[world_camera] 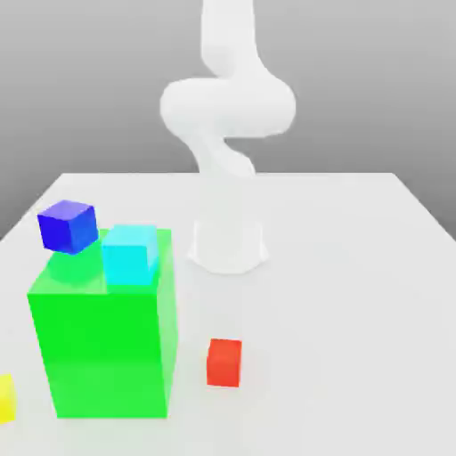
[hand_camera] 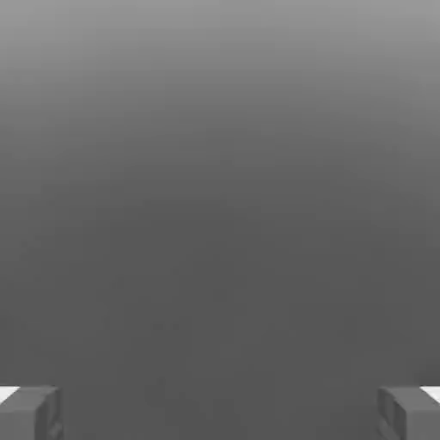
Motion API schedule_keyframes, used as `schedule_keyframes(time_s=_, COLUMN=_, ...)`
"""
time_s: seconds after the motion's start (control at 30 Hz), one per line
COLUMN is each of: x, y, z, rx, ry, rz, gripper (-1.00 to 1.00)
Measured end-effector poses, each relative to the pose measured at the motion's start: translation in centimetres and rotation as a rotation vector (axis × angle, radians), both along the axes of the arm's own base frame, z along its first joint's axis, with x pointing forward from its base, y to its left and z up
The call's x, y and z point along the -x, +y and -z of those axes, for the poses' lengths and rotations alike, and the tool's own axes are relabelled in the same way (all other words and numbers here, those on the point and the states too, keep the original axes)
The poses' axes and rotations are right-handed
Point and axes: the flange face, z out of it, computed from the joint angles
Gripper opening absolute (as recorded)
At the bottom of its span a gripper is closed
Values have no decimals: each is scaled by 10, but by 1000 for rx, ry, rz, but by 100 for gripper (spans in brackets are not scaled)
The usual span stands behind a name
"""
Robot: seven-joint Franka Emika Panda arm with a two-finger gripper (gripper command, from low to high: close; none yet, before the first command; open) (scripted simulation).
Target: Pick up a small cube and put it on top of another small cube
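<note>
**Inventory: white table, five blocks, one arm**

We recorded the gripper in the hand view with its two grey fingertips set wide apart at opposite sides, nothing between them, facing a plain grey backdrop.

We found the small red cube resting on the white table near its front edge, just beside the big green block on the exterior view's right, apart from it.

We listed the green block standing toward the table's front left corner. On its top we noted the cyan cube, near the block's front right corner. We noted the dark blue cube at the block's back left corner.

We logged a yellow block at the table's front left edge, partly cut off.

We placed the white arm with its base behind the blocks, at mid-table.
</note>
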Motion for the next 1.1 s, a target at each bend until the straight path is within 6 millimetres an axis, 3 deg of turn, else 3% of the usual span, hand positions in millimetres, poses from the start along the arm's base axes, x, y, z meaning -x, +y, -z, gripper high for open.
schedule_keyframes(time_s=0.23, x=-50, y=-4, z=116, rx=154, ry=158, rz=-261, gripper=0)
schedule_keyframes(time_s=0.5, x=-65, y=0, z=249, rx=304, ry=321, rz=-581, gripper=0)
schedule_keyframes(time_s=0.67, x=-54, y=3, z=329, rx=384, ry=415, rz=-793, gripper=0)
schedule_keyframes(time_s=0.87, x=-21, y=3, z=414, rx=466, ry=519, rz=-1057, gripper=0)
schedule_keyframes(time_s=1.0, x=9, y=1, z=463, rx=510, ry=584, rz=-1239, gripper=0)
schedule_keyframes(time_s=1.1, x=17, y=0, z=488, rx=525, ry=602, rz=-1296, gripper=0)
